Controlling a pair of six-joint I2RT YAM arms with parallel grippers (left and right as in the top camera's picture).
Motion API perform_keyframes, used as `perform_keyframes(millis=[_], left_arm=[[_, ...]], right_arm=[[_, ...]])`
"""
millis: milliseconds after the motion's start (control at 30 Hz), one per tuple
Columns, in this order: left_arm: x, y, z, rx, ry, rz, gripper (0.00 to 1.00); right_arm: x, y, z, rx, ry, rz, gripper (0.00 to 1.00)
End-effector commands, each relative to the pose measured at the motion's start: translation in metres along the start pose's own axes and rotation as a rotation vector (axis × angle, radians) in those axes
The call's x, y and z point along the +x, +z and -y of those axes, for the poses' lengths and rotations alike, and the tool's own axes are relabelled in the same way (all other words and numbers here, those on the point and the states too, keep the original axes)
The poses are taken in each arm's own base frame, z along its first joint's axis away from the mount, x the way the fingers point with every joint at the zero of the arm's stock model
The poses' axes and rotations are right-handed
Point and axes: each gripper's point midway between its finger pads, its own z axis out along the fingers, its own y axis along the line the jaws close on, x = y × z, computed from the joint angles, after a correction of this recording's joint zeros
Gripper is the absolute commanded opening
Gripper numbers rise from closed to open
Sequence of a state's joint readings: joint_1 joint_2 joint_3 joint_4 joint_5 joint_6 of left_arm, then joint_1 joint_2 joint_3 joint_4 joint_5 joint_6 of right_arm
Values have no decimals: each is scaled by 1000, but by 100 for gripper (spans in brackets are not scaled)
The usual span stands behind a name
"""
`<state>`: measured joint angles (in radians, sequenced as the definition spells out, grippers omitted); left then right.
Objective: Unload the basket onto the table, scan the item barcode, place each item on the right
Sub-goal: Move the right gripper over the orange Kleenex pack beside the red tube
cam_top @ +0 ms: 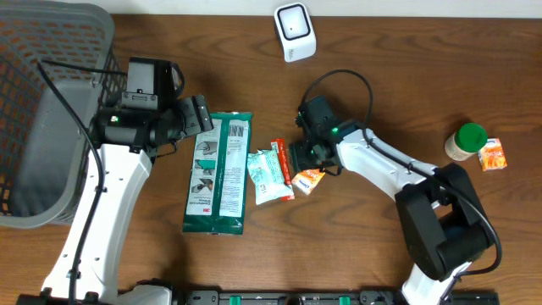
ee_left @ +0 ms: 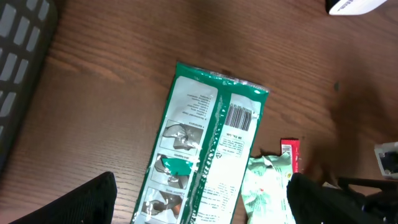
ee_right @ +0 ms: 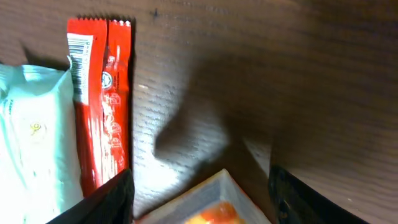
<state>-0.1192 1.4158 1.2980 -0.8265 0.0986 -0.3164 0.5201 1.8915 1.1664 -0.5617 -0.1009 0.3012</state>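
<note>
— Left jaws?
— Wide apart, empty, just beside the far end of the green pouch (cam_top: 218, 174); barcode (ee_left: 241, 117) facing up.
— Further right?
— Pale packet (cam_top: 268, 176) and red stick (cam_top: 282, 167), touching, flat on the tabletop (cam_top: 423, 68).
— Right jaws?
— Astride one corner of the orange packet (cam_top: 309, 180), just beside the stick. Not clamped, merely close.
— Scanner (cam_top: 294, 31)?
— White, at the far edge, well apart from the packets.

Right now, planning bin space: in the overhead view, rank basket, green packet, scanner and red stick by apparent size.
1. basket
2. green packet
3. scanner, which stands taller, so nearer the camera
4. red stick
</note>
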Motion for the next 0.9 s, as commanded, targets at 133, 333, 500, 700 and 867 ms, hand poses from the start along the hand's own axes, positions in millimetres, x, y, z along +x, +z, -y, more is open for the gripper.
perform_keyframes(millis=[133,333,500,700,867], left_arm=[[-1,1,-2,-7,7,2,88],[-1,1,-2,-7,6,2,88],[-1,1,-2,-7,7,2,88],[-1,1,-2,-7,6,2,88],[-1,1,-2,-7,7,2,88]], right_arm=[[-44,-46,-20,-33,-118,118,62],[-29,-39,-42,-109,-164,74,6],[-9,-22,-32,-32,-183,40,7],[12,-4,-10,62,-186,19,9],[22,2,19,201,-181,15,9]])
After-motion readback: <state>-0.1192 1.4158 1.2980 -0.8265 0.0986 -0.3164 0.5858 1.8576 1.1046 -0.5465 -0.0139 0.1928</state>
